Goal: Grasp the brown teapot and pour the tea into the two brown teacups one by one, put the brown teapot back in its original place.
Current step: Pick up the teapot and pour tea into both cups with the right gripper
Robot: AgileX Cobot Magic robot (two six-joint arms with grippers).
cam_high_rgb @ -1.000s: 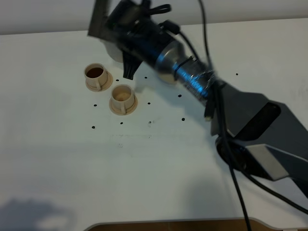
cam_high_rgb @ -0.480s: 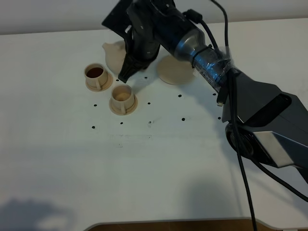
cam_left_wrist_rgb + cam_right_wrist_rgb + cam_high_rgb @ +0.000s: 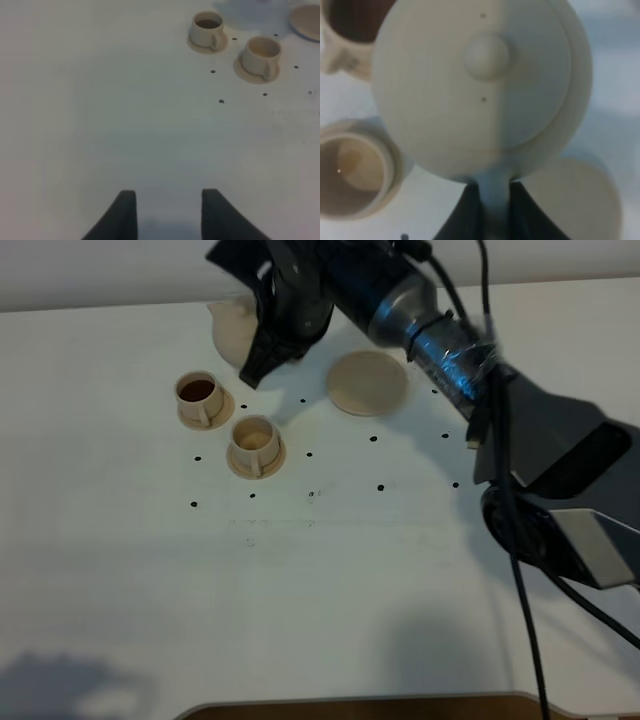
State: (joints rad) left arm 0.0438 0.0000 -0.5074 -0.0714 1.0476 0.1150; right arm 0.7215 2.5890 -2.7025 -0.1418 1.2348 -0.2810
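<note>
teapot (image 3: 485, 100): matt ceramic | teacups (image 3: 206, 31): matt ceramic | table (image 3: 300, 600): smooth, white

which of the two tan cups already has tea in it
The small pale tan cylindrical teacup farther left in the high view: dark reddish-brown tea shows inside it. The other teacup shows only a pale inside.

White table (image 3: 120, 570) dotted with small black marks (image 3: 380, 487)

High exterior looking down on table (image 3: 120, 590), left wrist low facing teacups (image 3: 206, 31) (image 3: 261, 57), right wrist close over teapot (image 3: 480, 85), teacups shared
</note>
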